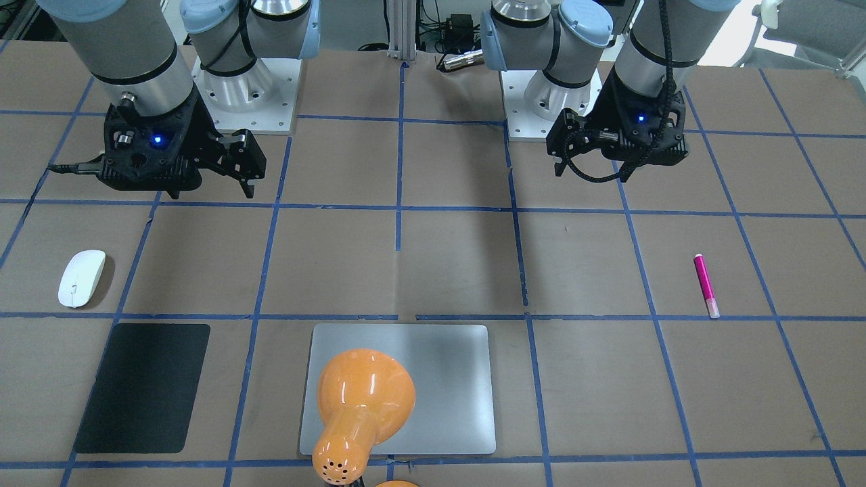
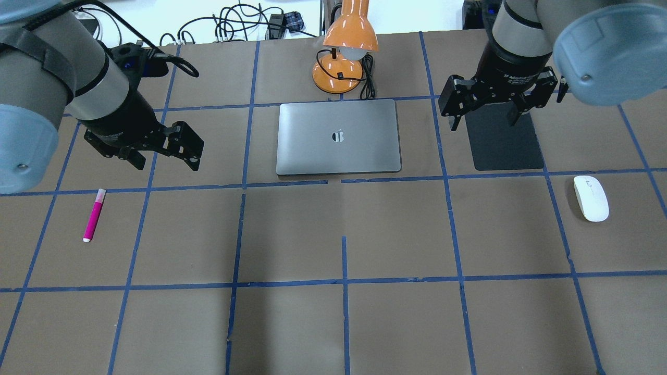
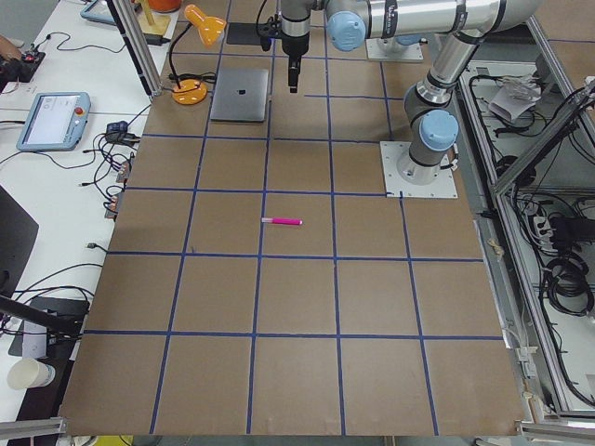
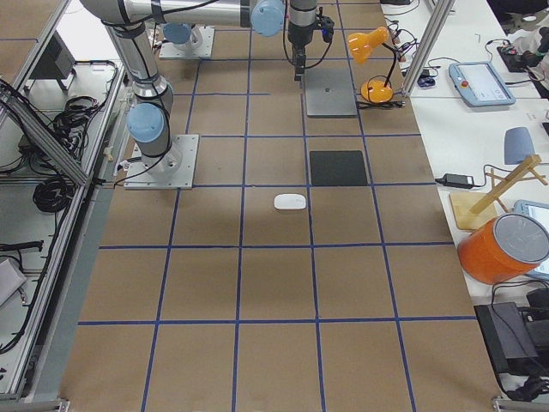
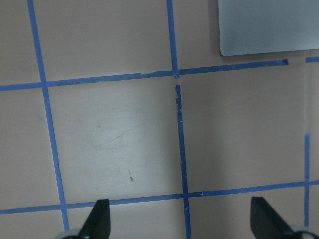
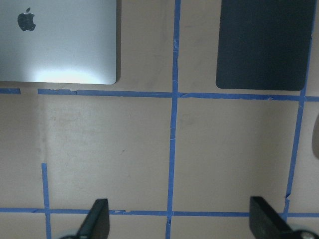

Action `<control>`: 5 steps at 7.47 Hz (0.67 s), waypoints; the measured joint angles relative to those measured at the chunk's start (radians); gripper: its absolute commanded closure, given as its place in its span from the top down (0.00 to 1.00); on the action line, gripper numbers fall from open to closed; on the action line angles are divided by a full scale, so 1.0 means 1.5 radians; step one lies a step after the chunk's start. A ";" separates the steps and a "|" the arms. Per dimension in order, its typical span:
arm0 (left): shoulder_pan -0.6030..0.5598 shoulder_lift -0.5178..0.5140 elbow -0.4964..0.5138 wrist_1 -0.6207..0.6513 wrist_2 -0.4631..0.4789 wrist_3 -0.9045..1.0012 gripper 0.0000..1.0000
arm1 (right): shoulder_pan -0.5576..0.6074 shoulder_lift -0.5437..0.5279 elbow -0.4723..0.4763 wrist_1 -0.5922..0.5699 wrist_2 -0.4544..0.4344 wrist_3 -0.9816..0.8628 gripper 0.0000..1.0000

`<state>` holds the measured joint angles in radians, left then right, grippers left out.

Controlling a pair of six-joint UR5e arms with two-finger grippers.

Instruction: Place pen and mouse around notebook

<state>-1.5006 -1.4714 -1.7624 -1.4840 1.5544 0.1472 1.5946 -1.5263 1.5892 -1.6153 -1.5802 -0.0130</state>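
Observation:
The silver-grey notebook [image 2: 338, 136] lies closed at the table's far middle, and it also shows in the front view [image 1: 446, 379]. The magenta pen [image 2: 94, 215] lies on the table at the left, in front of my left gripper [image 2: 168, 164], which hovers open and empty. The white mouse [image 2: 591, 198] sits at the right, well apart from the notebook. My right gripper [image 2: 483, 124] hangs open and empty over the table short of the black mat. In the left wrist view the notebook's corner [image 5: 269, 25] is at top right. In the right wrist view the notebook [image 6: 60, 40] is at top left.
A black mat [image 2: 503, 138] lies right of the notebook. An orange desk lamp [image 2: 344, 47] stands behind the notebook and leans over it. Blue tape lines grid the brown table [image 2: 344, 312].

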 measured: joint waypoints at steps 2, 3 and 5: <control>0.001 -0.002 0.003 0.001 0.000 0.000 1.00 | 0.000 0.000 0.000 0.000 -0.001 0.000 1.00; 0.001 -0.003 0.004 0.001 0.001 0.000 1.00 | 0.000 0.000 0.000 0.000 -0.001 -0.002 1.00; 0.002 -0.003 0.004 0.002 0.001 0.000 1.00 | 0.001 -0.004 0.000 0.001 -0.002 0.003 1.00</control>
<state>-1.4972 -1.4766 -1.7561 -1.4812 1.5554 0.1473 1.5961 -1.5319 1.5892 -1.6137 -1.5832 -0.0087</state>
